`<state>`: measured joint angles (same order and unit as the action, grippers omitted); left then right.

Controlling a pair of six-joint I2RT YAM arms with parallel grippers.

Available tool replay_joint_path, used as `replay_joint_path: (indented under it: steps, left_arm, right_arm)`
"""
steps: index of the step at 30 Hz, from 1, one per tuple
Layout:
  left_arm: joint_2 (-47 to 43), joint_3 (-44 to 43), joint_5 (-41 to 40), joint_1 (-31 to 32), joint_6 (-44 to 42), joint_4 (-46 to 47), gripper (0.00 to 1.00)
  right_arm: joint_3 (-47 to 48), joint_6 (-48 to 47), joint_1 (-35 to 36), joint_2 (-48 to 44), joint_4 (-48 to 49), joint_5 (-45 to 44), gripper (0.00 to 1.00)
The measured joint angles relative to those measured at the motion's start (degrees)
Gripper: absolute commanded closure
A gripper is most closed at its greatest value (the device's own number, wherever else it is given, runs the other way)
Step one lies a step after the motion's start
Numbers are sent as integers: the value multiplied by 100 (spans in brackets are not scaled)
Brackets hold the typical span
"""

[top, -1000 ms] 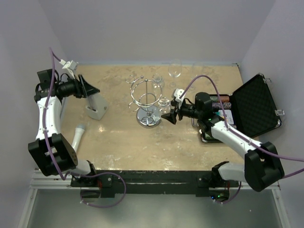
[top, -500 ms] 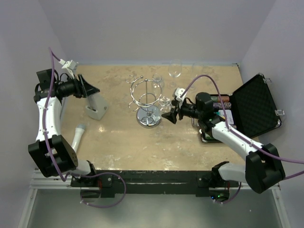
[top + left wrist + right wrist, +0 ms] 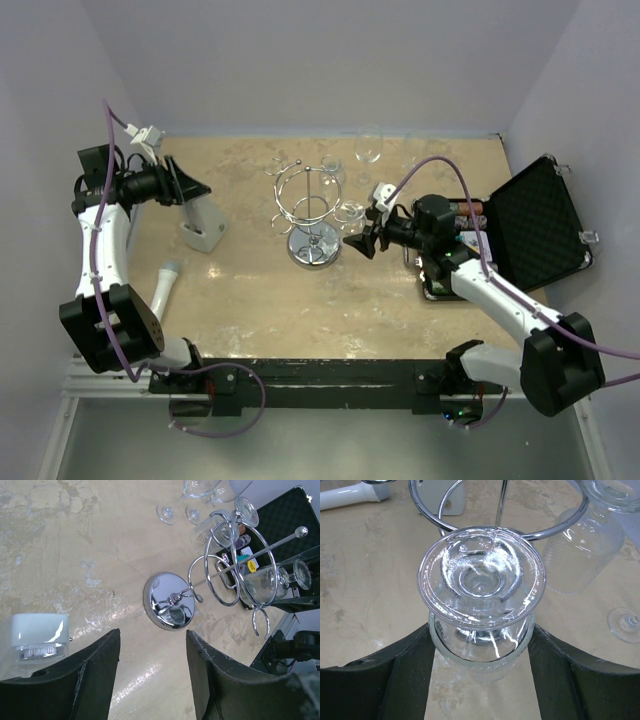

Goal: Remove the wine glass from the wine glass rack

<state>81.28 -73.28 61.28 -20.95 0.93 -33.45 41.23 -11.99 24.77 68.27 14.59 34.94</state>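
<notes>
Beige tabletop (image 3: 250, 300): your right gripper (image 3: 481, 672) pinches the inverted wine glass (image 3: 481, 587) by its bowl, right against the ring of the wine glass rack (image 3: 315, 250). Your left gripper (image 3: 152, 670) hangs spread, well apart, holding nothing.

The wine glass rack (image 3: 314, 246) is shining in silver chrome. The wine glass (image 3: 481, 582) is looking clear, with fine ribs on its bowl. The table (image 3: 250, 300) is showing a mottled beige marble pattern. The case (image 3: 540, 225) is appearing black, the block (image 3: 40, 635) white.
</notes>
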Motion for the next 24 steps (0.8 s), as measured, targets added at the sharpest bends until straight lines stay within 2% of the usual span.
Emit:
replay_joint_path:
  steps: [12, 17, 21, 24]
  left_arm:
    - [20, -160, -2, 9, 0, 136, 41]
    - [20, -289, -52, 11, -122, 127, 41]
    - [17, -525, -179, 24, -374, 122, 41]
    - [15, -815, -343, 92, -608, 129, 41]
  right_arm:
    - [0, -140, -9, -393, -581, -140, 100]
    - [35, -243, -35, -682, -1276, -260, 100]
    - [396, -140, -273, -1021, -2090, -339, 100]
    - [1062, 79, -715, -1067, -2553, -332, 100]
